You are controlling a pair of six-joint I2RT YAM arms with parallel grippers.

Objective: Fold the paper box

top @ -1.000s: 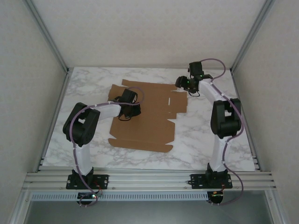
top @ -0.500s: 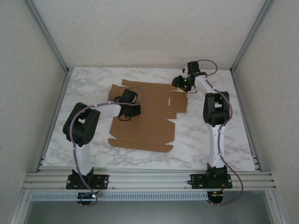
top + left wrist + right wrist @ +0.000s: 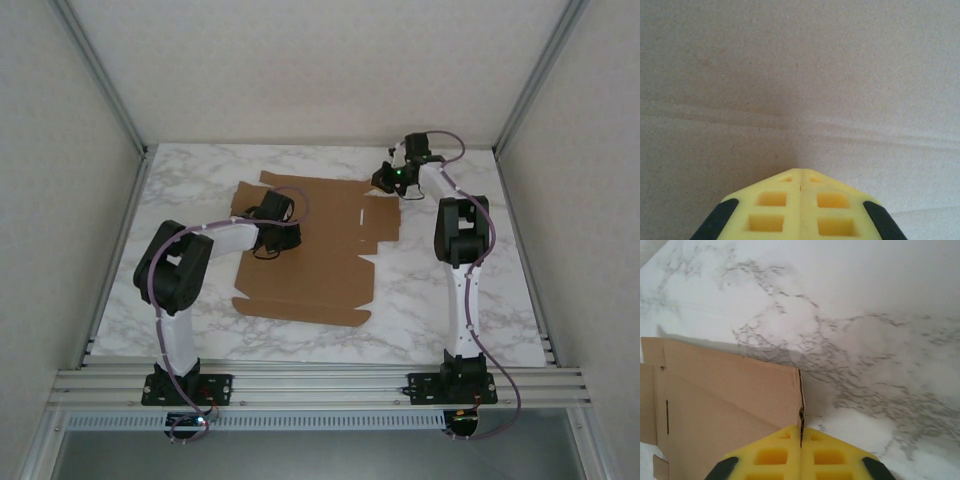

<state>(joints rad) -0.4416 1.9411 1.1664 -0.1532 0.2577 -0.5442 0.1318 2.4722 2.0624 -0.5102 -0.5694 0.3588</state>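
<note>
Paper box: the paper box (image 3: 320,250) lies on the table (image 3: 440,290) as an open die-cut sheet. It sits nearer the far edge than the near one and about midway between the left and right edges.

My left gripper: my left gripper (image 3: 270,214) has its yellow pads pressed together with nothing between them. It is planted on the far-left part of the sheet, and in the wrist view its tips (image 3: 801,175) sit just short of a scored crease (image 3: 850,132).

My right gripper: my right gripper (image 3: 386,180) is at the sheet's far-right corner with its pads closed. In the wrist view the cardboard (image 3: 730,395) runs edge-on into the seam between my tips (image 3: 801,432). I take that as a pinch on the flap's edge, though the contact itself is hard to make out.

Done so far: as I judge it, almost nothing. No wall stands, no flap is tucked, and every panel looks flat or nearly so. The shadow on the marble (image 3: 880,315) beside the far-right flap hints that it is slightly raised.

Left to do: all the real folding. That means raising the side walls along the creases, turning in the end flaps, tucking the tabs into the slits and closing the lid.

Stage: the opening, with one arm anchoring the sheet and the other on the first flap.
</note>
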